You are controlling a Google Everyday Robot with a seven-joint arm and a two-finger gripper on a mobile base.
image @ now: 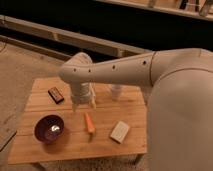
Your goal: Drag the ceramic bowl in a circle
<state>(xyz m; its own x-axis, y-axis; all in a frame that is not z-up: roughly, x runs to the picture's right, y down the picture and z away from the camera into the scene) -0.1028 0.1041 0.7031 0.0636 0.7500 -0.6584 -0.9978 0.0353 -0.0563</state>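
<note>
Glossy dark purple round ceramic bowl point(50, 128) sits on light wooden plank table point(115, 110), near its front-left corner, nothing touching it. Small orange carrot point(89, 122) just right of bowl. White rectangular block point(120, 131) further right of bowl. Dark flat rectangular packet point(56, 94) behind bowl. End effector point(84, 107) hangs behind-right of bowl, over carrot's far end, fingers apart, holding nothing.

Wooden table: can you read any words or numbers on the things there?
No readable text anywhere.
Small dark rectangular object: any markings too blurred to read.
White flat block, dark purple ceramic bowl, orange carrot: no text visible.
White gripper, above the wooden table between object and carrot: no label visible.
</note>
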